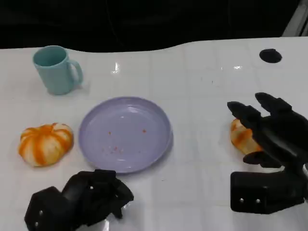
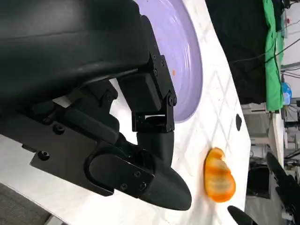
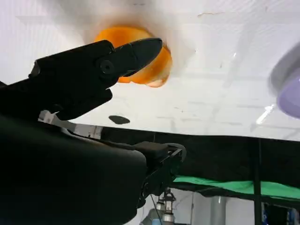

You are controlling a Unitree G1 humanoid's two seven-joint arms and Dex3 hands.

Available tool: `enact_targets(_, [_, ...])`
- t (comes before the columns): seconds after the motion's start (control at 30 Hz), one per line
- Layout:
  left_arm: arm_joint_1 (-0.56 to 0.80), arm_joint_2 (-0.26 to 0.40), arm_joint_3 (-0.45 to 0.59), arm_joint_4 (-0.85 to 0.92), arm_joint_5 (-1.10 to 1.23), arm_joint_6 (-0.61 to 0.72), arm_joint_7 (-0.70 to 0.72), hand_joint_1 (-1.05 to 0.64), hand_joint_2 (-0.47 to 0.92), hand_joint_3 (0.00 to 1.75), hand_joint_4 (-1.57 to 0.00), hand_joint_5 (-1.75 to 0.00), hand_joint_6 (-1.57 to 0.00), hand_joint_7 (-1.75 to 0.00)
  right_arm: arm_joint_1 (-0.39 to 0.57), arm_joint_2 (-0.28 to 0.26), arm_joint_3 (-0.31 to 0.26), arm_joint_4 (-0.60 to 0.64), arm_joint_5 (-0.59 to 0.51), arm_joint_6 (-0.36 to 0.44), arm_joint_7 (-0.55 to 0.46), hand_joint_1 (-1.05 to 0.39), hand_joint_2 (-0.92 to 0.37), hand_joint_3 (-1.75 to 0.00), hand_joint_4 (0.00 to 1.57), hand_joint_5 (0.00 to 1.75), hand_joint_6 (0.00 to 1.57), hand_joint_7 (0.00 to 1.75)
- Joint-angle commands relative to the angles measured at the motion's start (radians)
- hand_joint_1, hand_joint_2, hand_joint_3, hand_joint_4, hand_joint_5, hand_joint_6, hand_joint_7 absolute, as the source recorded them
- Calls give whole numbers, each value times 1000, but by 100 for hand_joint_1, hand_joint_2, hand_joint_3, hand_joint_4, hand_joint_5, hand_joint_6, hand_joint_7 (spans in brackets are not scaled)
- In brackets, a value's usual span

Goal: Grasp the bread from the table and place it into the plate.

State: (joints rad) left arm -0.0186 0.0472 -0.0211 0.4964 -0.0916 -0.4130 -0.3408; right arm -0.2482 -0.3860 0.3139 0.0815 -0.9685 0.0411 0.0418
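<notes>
An orange, pale-striped piece of bread (image 1: pixel 240 137) lies on the white table right of the lilac plate (image 1: pixel 96 149). My right hand (image 1: pixel 274 139) hovers at its right side with fingers spread around it, not closed on it. The right wrist view shows the bread (image 3: pixel 152 65) on the table behind a finger of that hand (image 3: pixel 79 93). My left hand (image 1: pixel 82 199) hovers near the table's front edge below the plate, fingers curled in on nothing. From the left wrist, the hand (image 2: pixel 117 117), the plate (image 2: pixel 185 61) and the bread (image 2: pixel 219 176) are seen.
A second orange and white striped, pumpkin-shaped piece (image 1: pixel 45 143) lies left of the plate. A teal mug (image 1: pixel 57 70) stands at the back left. A black spot (image 1: pixel 270 55) marks the table at the back right. The plate holds a few crumbs.
</notes>
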Motion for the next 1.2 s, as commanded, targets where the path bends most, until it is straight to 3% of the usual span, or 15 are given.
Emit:
enact_targets(0.03, [13,13,6,-17,2,10,6,-100,90,0,-97,-145,-121,-80,-41,2,18,66,9,21,-6,-34,-76,0,12,12,27,3])
enact_targets(0.6, [29,11,3,-41,4,19,9,-100,90,0,-98,-145,-121,-81,-172,-2,95,371,11,25,-87,-34,-79,-1,20,15,34,3])
enact_targets(0.67, [29,10,3,-38,0,16,4,-100,89,0,-98,-145,-122,-80,-191,-4,109,409,5,15,-119,-32,-82,-1,35,18,45,6])
enact_targets(0.73, [28,10,3,-35,-1,10,3,-99,90,0,-98,-145,-121,-80,-205,3,106,449,25,-5,-159,-27,-86,-1,64,13,64,4])
enact_targets(0.77, [29,10,3,-35,1,9,5,-99,90,0,-98,-145,-122,-79,-211,9,98,472,46,-24,-180,-18,-88,-1,96,38,93,9])
enact_targets(0.83, [29,9,3,-36,-1,10,5,-99,90,0,-98,-144,-122,-79,-227,12,105,516,61,-47,-212,-13,-91,-1,100,109,121,8])
enact_targets(0.87, [29,9,4,-35,-1,10,6,-99,90,0,-98,-144,-122,-79,-232,12,113,535,61,-56,-229,-13,-91,-2,98,130,129,8])
enact_targets(0.9, [28,9,4,-35,1,10,8,-99,89,0,-98,-144,-122,-79,-237,12,119,555,62,-68,-252,-12,-92,-4,90,156,125,38])
enact_targets(0.93, [29,10,3,-35,4,11,10,-100,90,0,-98,-144,-122,-79,-240,13,123,571,62,-78,-272,-12,-92,-4,87,165,107,82])
enact_targets(0.97, [29,10,2,-37,8,13,13,-100,90,0,-98,-145,-122,-79,-244,13,127,585,62,-87,-292,-12,-92,-4,85,171,93,112])
enact_targets(1.0, [30,11,2,-39,10,14,15,-101,90,0,-98,-145,-122,-79,-246,14,129,597,65,-93,-306,-12,-92,-5,85,173,88,122])
enact_targets(1.13, [30,10,2,-42,13,18,16,-100,90,0,-97,-145,-122,-79,-251,14,135,614,74,-98,-342,-12,-91,-4,81,175,79,137])
enact_targets(1.2, [30,10,2,-43,15,19,17,-100,90,0,-97,-145,-122,-79,-252,14,137,612,78,-95,-348,-13,-91,-4,80,175,81,126])
